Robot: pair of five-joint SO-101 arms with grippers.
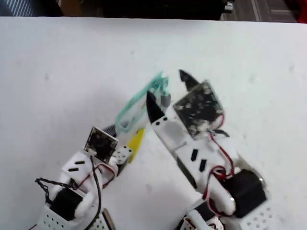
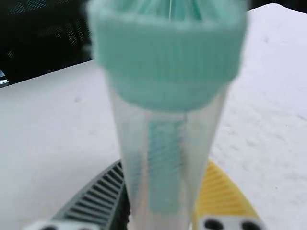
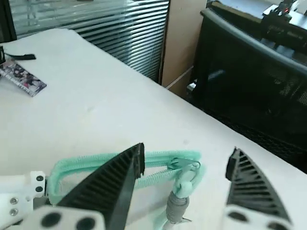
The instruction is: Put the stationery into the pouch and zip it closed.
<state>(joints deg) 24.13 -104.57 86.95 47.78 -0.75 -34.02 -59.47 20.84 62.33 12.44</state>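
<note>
**A:** What is held, and where does the pouch lie?

**B:** The pouch [image 1: 132, 108] is clamped at one end between the grey and yellow fingers of the left end effector [image 1: 123, 134]. From there it is stretched out toward the right end effector [image 3: 187, 151], whose black fingers are spread wide with nothing gripped. The zipper pull [image 3: 178, 203] is seen between those spread fingers, at the pouch end farthest from the left end effector.

**A:** Which step is judged to be in hand?

**B:** The zipping, most likely. Whether stationery is inside cannot be told through the clear wall.

**A:** How is it done well?

**B:** The pull should be centred between the right fingers before they are closed, so that the teal tape is not pinched with it. The left clamp should be held firm so the pouch is not dragged across the counter [image 1: 72, 72]. The teeth look parted between pull and left end effector, so the pull is best drawn straight along them toward that end effector, without twisting.
</note>
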